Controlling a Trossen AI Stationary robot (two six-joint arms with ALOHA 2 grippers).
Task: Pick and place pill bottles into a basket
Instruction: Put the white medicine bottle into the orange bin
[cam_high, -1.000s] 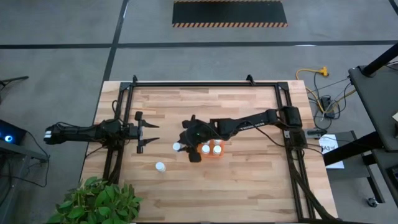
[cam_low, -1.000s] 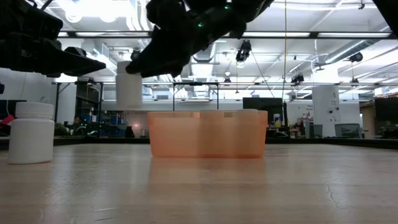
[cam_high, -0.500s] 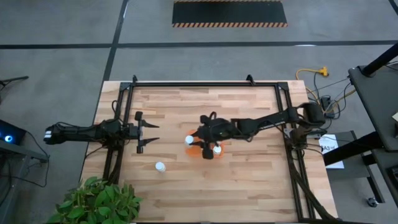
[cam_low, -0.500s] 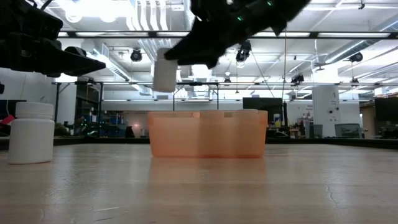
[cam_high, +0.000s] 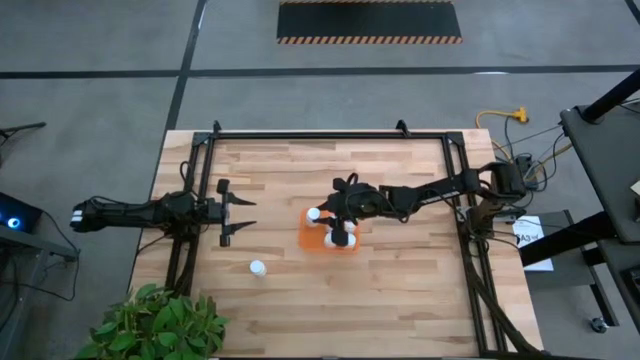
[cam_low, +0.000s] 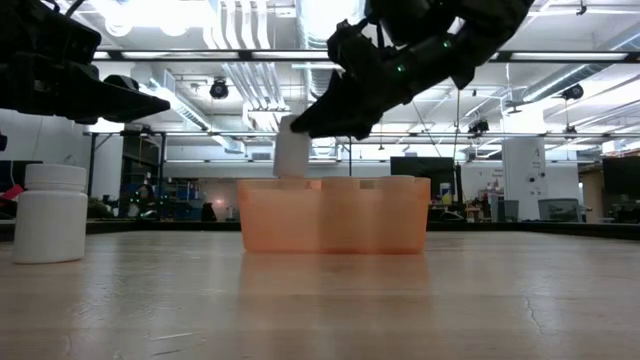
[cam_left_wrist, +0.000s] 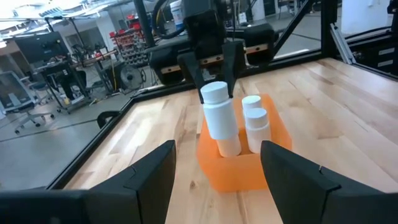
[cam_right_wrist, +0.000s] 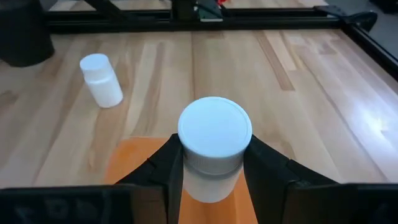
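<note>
Since a second ago the right gripper (cam_high: 318, 214) has carried its pill bottle (cam_low: 291, 152) from beside the basket (cam_high: 306, 240) to above its left end, where the bottle now hangs with its base at rim height — clamped by the neck between the two fingers (cam_right_wrist: 166, 168). Inside the orange basket, three more bottles (cam_left_wrist: 255, 124) stand upright, one of them close under the held one. One further bottle (cam_high: 258, 268) stands alone on the table (cam_high: 400, 300), well apart from the basket toward the front-left. That makes five bottles visible — one held, three in the basket, one loose. At the table's left side the left gripper (cam_high: 248, 214) waits with its fingers spread and nothing between them.
</note>
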